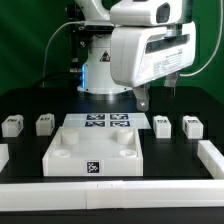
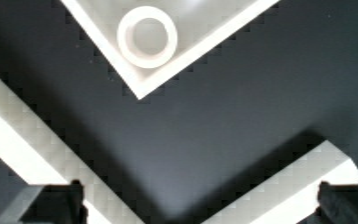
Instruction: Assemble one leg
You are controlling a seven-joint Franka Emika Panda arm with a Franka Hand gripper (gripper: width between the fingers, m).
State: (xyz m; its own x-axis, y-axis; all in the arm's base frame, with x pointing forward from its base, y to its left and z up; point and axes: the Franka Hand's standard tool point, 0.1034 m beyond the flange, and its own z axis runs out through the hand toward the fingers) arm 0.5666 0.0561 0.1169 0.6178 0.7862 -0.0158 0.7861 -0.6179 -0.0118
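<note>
The tabletop [image 1: 95, 152] sits mid-table. The gripper [image 2: 194, 205] hangs by its near corner on the exterior view's right, jaws spread and empty. The nearest leg [image 1: 163, 125] lies just beside the far corner, further right; long axis unclear

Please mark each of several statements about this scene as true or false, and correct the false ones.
1. Four legs lie on the table, two at each side of the marker board in the exterior view. True.
2. The pincer holds one leg. False: its fingers stand apart with nothing between them.
3. One leg already stands in the tabletop. False: all four lie on the table, apart from it.
4. The wrist view shows a round socket in a corner of the tabletop. True.
</note>
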